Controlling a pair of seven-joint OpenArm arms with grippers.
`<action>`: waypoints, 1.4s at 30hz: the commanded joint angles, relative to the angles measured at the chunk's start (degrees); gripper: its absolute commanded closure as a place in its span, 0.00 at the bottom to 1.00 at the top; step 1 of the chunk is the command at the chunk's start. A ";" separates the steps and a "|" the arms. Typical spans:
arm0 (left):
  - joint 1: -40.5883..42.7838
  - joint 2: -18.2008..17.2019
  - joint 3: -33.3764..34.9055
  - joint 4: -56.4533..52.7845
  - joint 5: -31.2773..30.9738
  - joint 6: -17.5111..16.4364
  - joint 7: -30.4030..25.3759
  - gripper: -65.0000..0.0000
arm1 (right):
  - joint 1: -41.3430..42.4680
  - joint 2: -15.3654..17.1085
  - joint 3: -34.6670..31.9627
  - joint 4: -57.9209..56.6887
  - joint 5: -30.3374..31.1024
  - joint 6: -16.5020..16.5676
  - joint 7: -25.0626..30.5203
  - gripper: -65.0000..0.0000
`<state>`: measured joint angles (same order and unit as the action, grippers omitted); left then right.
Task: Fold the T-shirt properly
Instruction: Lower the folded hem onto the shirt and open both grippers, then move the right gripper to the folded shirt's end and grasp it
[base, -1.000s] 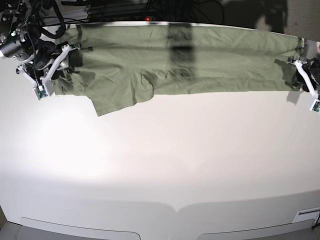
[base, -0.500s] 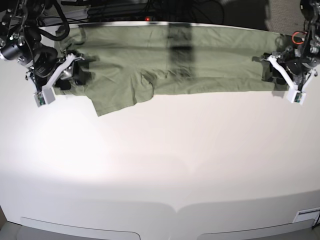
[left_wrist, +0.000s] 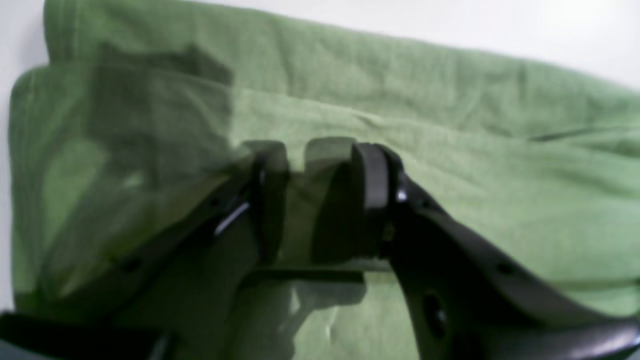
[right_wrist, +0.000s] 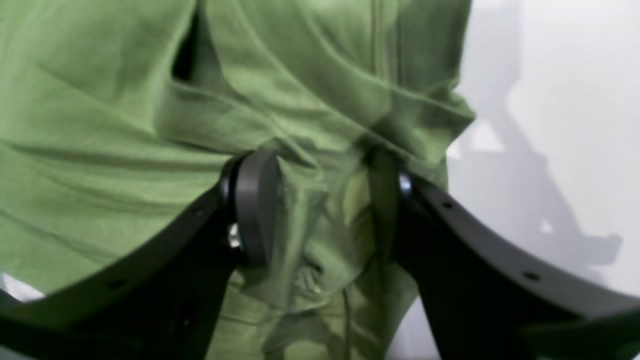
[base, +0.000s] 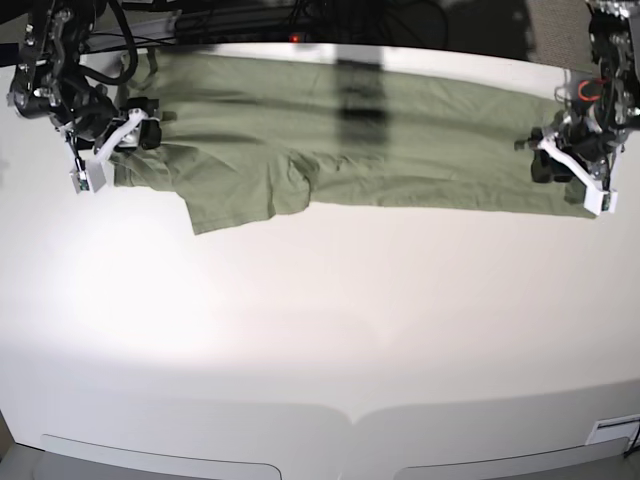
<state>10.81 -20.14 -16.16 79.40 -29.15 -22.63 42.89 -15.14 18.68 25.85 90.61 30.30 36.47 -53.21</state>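
Reaching in from the far corners, one arm at each end of the shirt (base: 360, 140). Left end effector (left_wrist: 320, 200) hanging low over the shirt's folded end, jaws apart with green cloth showing in the gap; hard to tell whether gripping or merely touching. Right end effector (right_wrist: 320, 210) sitting with jaws apart around a bunched fold near the sleeve, cloth filling the gap between the pads; again unclear whether pinching it.

Lying stretched as a long band across the far part of the tabletop (base: 320, 330), the shirt, with one flap drooping toward the near side below the right arm's end. Running close to the tabletop's far edge, with dark cables and gear just behind. Leaving the whole near half of the white tabletop open.

Glaring softly off the pale surface; a dark shadow stripe crossing the cloth's middle.
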 joint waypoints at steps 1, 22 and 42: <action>0.39 0.48 0.46 -3.76 5.16 2.93 6.80 0.66 | 1.33 0.85 0.33 -0.57 -1.03 -0.22 0.72 0.55; -15.96 2.80 0.50 -17.75 6.01 1.42 8.68 0.66 | 23.28 1.66 0.35 -12.68 -0.48 2.32 -4.50 0.55; -18.60 2.97 0.50 -12.57 -3.72 1.16 11.96 0.66 | 48.50 0.50 -15.41 -39.04 -9.16 -1.31 4.33 0.55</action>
<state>-7.79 -16.97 -15.86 66.65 -33.98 -21.58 52.53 31.73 18.41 10.28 50.50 20.71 35.14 -49.63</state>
